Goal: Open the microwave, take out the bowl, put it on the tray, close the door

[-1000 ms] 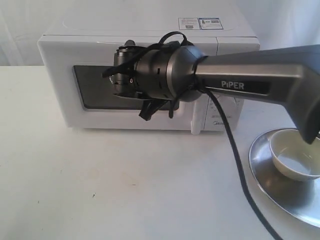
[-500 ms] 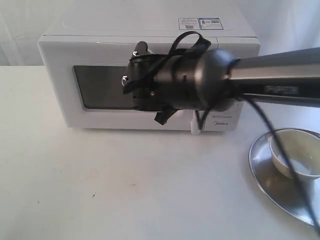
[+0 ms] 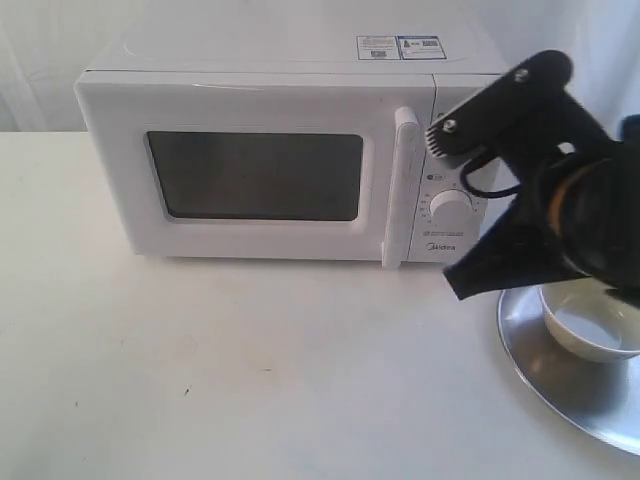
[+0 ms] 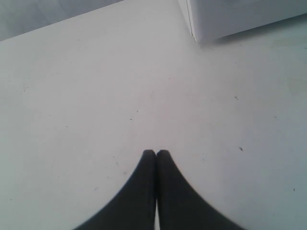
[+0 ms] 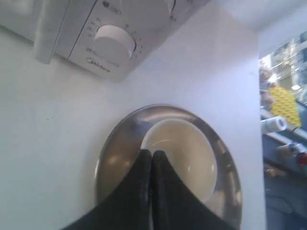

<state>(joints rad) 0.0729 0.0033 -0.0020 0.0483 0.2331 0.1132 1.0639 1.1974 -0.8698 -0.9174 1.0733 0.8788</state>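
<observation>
Right fingers (image 5: 140,191) first: pressed together, tip to tip, nothing between them. Directly under and just past the tips sits the off-white bowl (image 5: 184,143), upright and empty as far as I can see, resting inside the round silver tray (image 5: 111,158). The tray's rim rings it on all sides, so the bowl is placed, not perched on an edge.

Left fingers (image 4: 141,191): also closed flat against each other, holding nothing, hanging over bare white surface (image 4: 86,96), with only a corner of the microwave (image 4: 230,17) well ahead of the tips.

Beyond the right tips, past the tray, I get the lower knob (image 5: 114,40) and the foot of the white bar handle (image 5: 48,33). From the exterior camera the door (image 3: 120,170) looks flush with the front of the case, no gap I can make out.

My read: bowl delivered, door shut, so what's left is getting clear. I'd raise the right arm straight up before swinging it away, since the tips are right over the bowl and a sideways sweep could clip its rim or skid the tray. Worth confirming the door is latched too; I can't tell that from here.
</observation>
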